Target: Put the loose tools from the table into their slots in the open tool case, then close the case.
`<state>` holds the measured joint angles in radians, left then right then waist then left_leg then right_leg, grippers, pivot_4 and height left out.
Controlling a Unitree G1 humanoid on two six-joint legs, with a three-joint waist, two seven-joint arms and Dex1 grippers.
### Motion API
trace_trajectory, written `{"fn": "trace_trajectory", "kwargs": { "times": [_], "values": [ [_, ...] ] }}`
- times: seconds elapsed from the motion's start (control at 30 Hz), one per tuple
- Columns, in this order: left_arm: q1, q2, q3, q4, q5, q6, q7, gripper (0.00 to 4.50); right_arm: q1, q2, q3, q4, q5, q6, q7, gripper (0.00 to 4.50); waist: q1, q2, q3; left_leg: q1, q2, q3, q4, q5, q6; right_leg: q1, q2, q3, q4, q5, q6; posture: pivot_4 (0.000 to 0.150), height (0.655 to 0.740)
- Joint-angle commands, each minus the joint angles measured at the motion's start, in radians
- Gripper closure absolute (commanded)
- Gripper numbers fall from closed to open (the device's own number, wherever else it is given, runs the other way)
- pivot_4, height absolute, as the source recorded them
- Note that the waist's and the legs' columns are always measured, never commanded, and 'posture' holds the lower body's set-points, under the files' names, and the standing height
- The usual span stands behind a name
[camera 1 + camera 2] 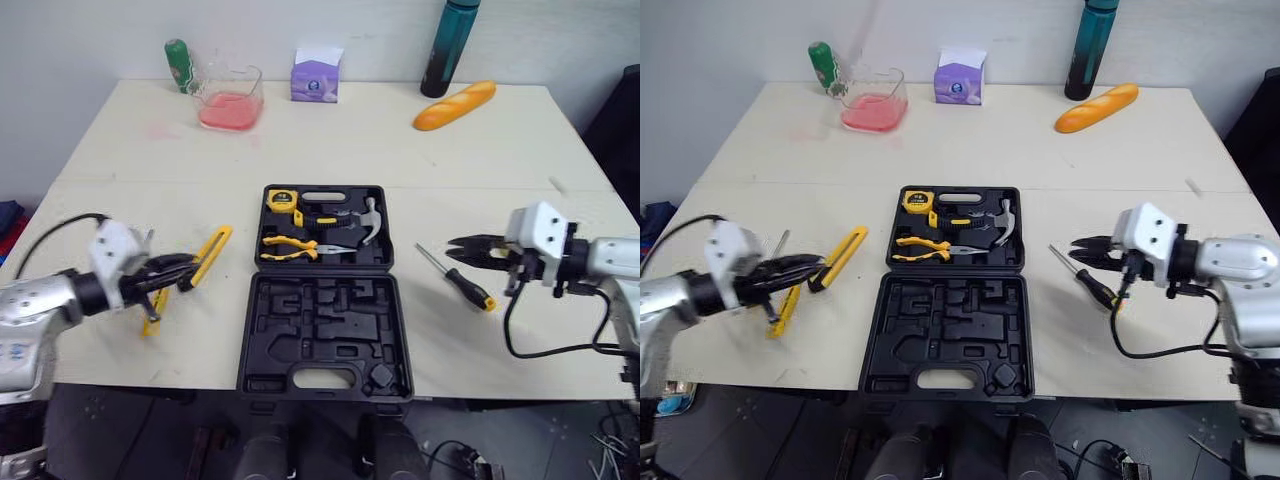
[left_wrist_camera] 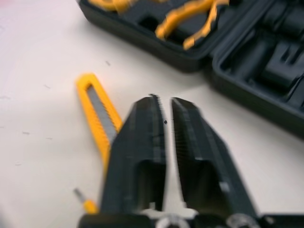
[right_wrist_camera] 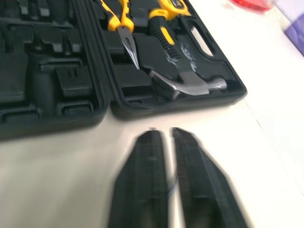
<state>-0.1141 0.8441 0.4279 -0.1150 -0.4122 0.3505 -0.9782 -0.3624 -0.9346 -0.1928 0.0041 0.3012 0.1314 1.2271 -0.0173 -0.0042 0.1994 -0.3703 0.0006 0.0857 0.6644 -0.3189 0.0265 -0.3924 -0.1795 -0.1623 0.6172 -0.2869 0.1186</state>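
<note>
The black tool case point(image 1: 322, 322) lies open at the table's middle. Its far half holds a tape measure point(image 1: 282, 198), yellow-handled pliers point(image 1: 290, 247) and a hammer point(image 1: 368, 222). The near half shows bare moulded slots. A yellow utility knife point(image 1: 211, 254) lies left of the case, with a small yellow screwdriver point(image 1: 150, 320) nearer me. My left gripper point(image 1: 186, 266) is shut on nothing, its tips beside the knife point(image 2: 97, 113). A black-and-yellow screwdriver point(image 1: 462, 281) lies right of the case. My right gripper point(image 1: 456, 243) hovers just over it, shut and holding nothing, pointing toward the case point(image 3: 57, 71).
Along the table's far edge stand a green can point(image 1: 180, 65), a glass dish with pink contents point(image 1: 232, 100), a purple tissue box point(image 1: 316, 75) and a teal bottle point(image 1: 448, 45). A bread loaf point(image 1: 455, 105) lies at the back right.
</note>
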Motion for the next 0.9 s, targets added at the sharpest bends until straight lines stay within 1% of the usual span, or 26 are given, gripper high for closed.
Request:
{"fn": "trace_trajectory", "kwargs": {
  "times": [0.03,0.13,0.17,0.2,0.3,0.43,0.57,0.73,0.83,0.9],
  "values": [
    [0.075,0.03,0.186,0.028,-0.04,-0.054,-0.022,2.15,0.07,-0.092,-0.164,0.072,0.021,-0.028,0.013,2.02,0.005,0.0,0.0,0.0,0.0,0.0,0.0,0.0,0.0,0.0,0.0,0.0,-0.001,0.0,0.0,0.15,0.74],
    [0.145,0.053,0.294,0.139,-0.022,-0.103,-0.03,0.72,0.126,-0.132,-0.249,0.19,-0.001,-0.138,0.008,0.39,0.013,0.0,0.0,0.0,0.0,0.001,0.0,-0.001,0.0,0.0,0.001,0.0,-0.002,0.0,0.0,0.15,0.74],
    [0.178,0.066,0.348,0.212,-0.01,-0.13,-0.03,0.21,0.141,-0.141,-0.293,0.272,-0.004,-0.206,0.005,0.0,0.012,0.0,0.0,0.0,0.0,0.002,0.0,-0.001,0.001,0.0,0.001,0.0,-0.002,0.0,0.001,0.15,0.74],
    [0.202,0.076,0.385,0.265,-0.003,-0.151,-0.03,0.06,0.149,-0.148,-0.322,0.332,-0.004,-0.256,0.004,0.0,0.01,0.0,0.0,0.001,0.0,0.003,0.0,-0.001,0.001,0.0,0.001,0.001,-0.003,0.001,0.001,0.15,0.74],
    [0.229,0.106,0.441,0.38,0.007,-0.215,-0.017,0.06,0.159,-0.173,-0.358,0.474,-0.016,-0.357,-0.011,0.0,0.005,0.0,0.0,0.002,0.001,0.005,-0.001,-0.003,0.002,-0.001,0.001,0.001,-0.006,0.001,0.001,0.15,0.74],
    [0.255,0.153,0.525,0.593,0.035,-0.282,0.068,0.06,0.141,-0.229,-0.387,0.712,-0.05,-0.438,-0.097,0.0,0.0,0.0,0.0,0.002,0.001,0.005,-0.001,-0.005,0.002,-0.001,-0.001,0.001,-0.006,0.001,0.001,0.15,0.74],
    [0.27,0.19,0.547,0.727,0.055,-0.353,0.117,0.06,0.132,-0.262,-0.388,0.865,-0.063,-0.525,-0.152,0.0,-0.012,0.0,0.0,0.001,0.001,0.005,-0.001,-0.006,0.002,-0.002,-0.001,0.001,-0.007,0.001,0.001,0.15,0.74],
    [0.287,0.223,0.539,0.831,0.059,-0.385,0.132,0.06,0.139,-0.271,-0.37,0.926,-0.067,-0.564,-0.159,0.0,-0.022,0.0,0.0,0.003,0.002,0.007,-0.001,-0.008,0.002,-0.002,-0.002,0.002,-0.007,0.001,0.001,0.15,0.74],
    [0.279,0.234,0.522,0.874,0.052,-0.39,0.121,0.06,0.139,-0.257,-0.355,0.909,-0.065,-0.566,-0.153,0.0,-0.029,0.0,0.0,0.003,0.004,0.008,-0.001,-0.009,0.001,-0.002,-0.002,0.003,-0.007,0.001,0.0,0.15,0.74],
    [0.261,0.237,0.509,0.884,0.043,-0.394,0.107,0.06,0.123,-0.231,-0.331,0.864,-0.059,-0.553,-0.148,0.0,-0.033,0.0,0.0,0.003,0.004,0.008,-0.001,-0.009,0.001,-0.002,-0.002,0.003,-0.006,0.001,0.0,0.15,0.74]
  ]
}}
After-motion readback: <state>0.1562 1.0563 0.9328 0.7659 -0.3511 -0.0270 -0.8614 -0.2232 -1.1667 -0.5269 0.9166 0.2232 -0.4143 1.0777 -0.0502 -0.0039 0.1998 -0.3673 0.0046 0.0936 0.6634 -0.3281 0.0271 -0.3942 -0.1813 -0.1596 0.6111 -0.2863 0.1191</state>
